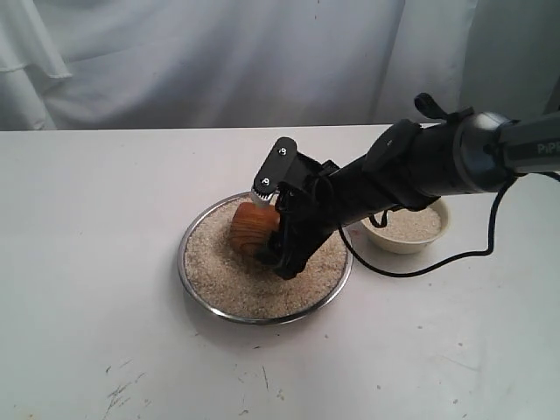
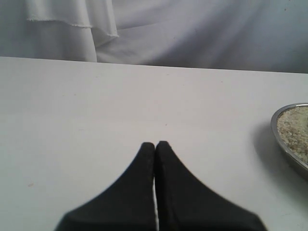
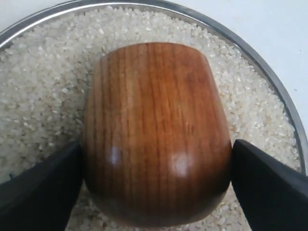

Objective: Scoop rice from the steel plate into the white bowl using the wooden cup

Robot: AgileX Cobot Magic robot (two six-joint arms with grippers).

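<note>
A flat white table fills the scene, and behind it, at 12 o'clock, hangs a white cloth curtain with soft folds. Small dark scratch marks show on the table at 7 o'clock from the wide shiny steel plate. The plate is covered with the beige uncooked rice. The reddish-brown wooden cup lies tipped over in the rice, a little toward 11 o'clock from the plate's middle. The right gripper grasps it from both sides. The small cream-white bowl stands at 3 o'clock, just beside the plate, with some rice inside. The left gripper is clenched on nothing above bare table.
</note>
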